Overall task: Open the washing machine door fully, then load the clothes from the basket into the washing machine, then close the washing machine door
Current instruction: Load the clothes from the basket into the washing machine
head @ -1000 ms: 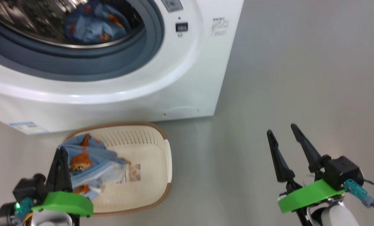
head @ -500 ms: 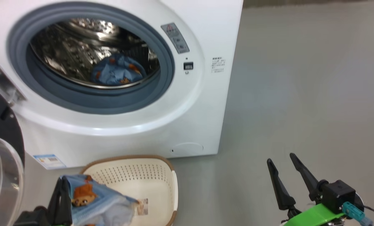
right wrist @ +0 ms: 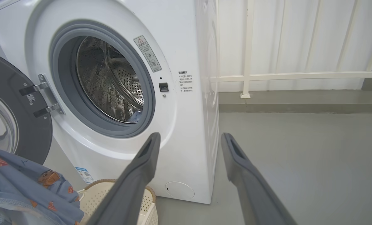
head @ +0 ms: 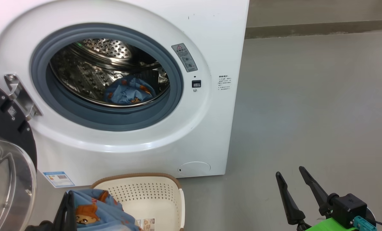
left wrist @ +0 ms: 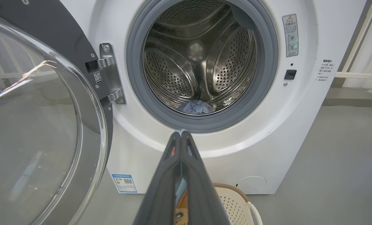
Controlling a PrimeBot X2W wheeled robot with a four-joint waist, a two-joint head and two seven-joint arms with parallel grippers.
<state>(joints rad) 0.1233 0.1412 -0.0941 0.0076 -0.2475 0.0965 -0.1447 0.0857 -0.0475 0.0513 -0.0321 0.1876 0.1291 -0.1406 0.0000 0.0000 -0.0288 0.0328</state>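
Pinched the bear-print garment (head: pixel 96 213) between the pressed-together fingers of the left gripper (left wrist: pixel 181 137), just above the basket (head: pixel 136 175), low in front of the washing machine (head: pixel 216 38). Held the right gripper (head: pixel 289 172) empty, fingers spread wide, over bare floor (head: pixel 306 112) well apart from the machine. Found the washing machine door (head: pixel 3 115) swung wide on its hinge at the left, glass bowl bulging on the side facing the robot. Spotted a second garment (head: pixel 128 93) already lying at the bottom of the drum (head: pixel 91 70).

Judged the pinch a thin one: could lose the cloth on the way up and drop it onto the floor or back into the basket. Could catch a trailing fold on the basket's brown rim and drag the light basket along. Could leave a hem draped over the gasket (head: pixel 114 120), given too shallow a reach into the drum, and so foul the door at closing. Could clip the swung-out door with the left forearm, given too wide a swing leftward.

Aimed the left fingers, in the left wrist view, up toward the lower lip of the drum mouth, roughly square to the opening. Saw the garment bunched, without a clean long axis; took its length as running from the pinch down and rightward toward the basket, bear print facing out, lower end cut off by the picture's edge. Could not tell whether clear of the basket's floor.
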